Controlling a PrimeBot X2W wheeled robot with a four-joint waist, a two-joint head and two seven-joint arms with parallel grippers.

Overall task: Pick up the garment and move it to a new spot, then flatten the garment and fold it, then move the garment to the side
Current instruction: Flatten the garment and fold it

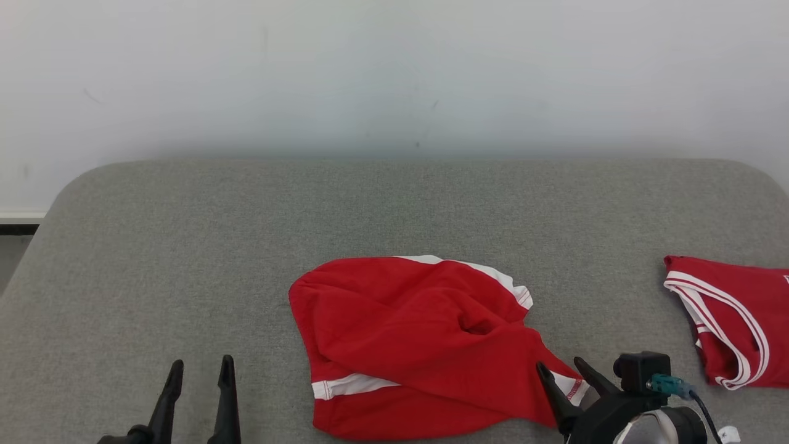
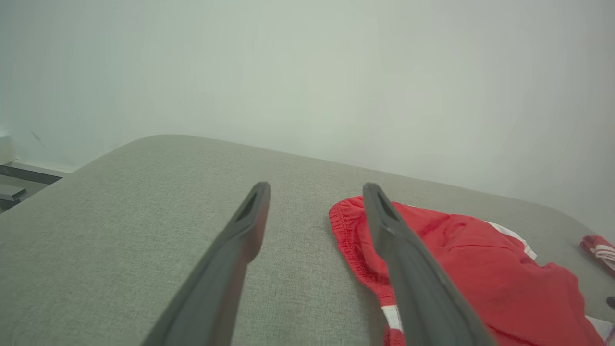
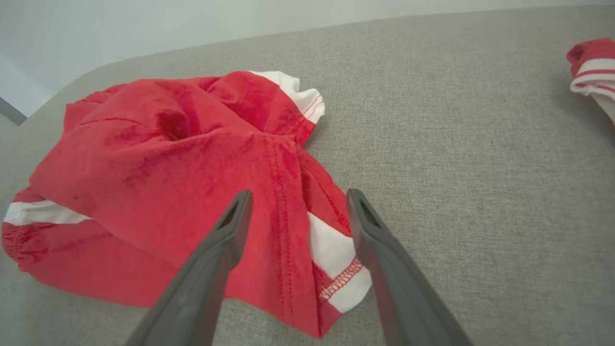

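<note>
Long dark tapering fingers (image 1: 227, 394), slotted near the tips — black camera block (image 1: 641, 369), teal plug (image 1: 669, 385), thin cable (image 1: 703, 411).

Second red garment (image 1: 733, 320) is running off the right edge, shape unreadable; right gripper (image 1: 558, 364) is covering the near corner of the red shorts (image 1: 413, 333); left gripper (image 1: 202, 361) is getting cut by the bottom edge; left wrist view: a finger (image 2: 413, 269) is hiding a strip of the shorts; white scrap (image 1: 728, 435) at bottom right is showing too tiny to identify.
</note>
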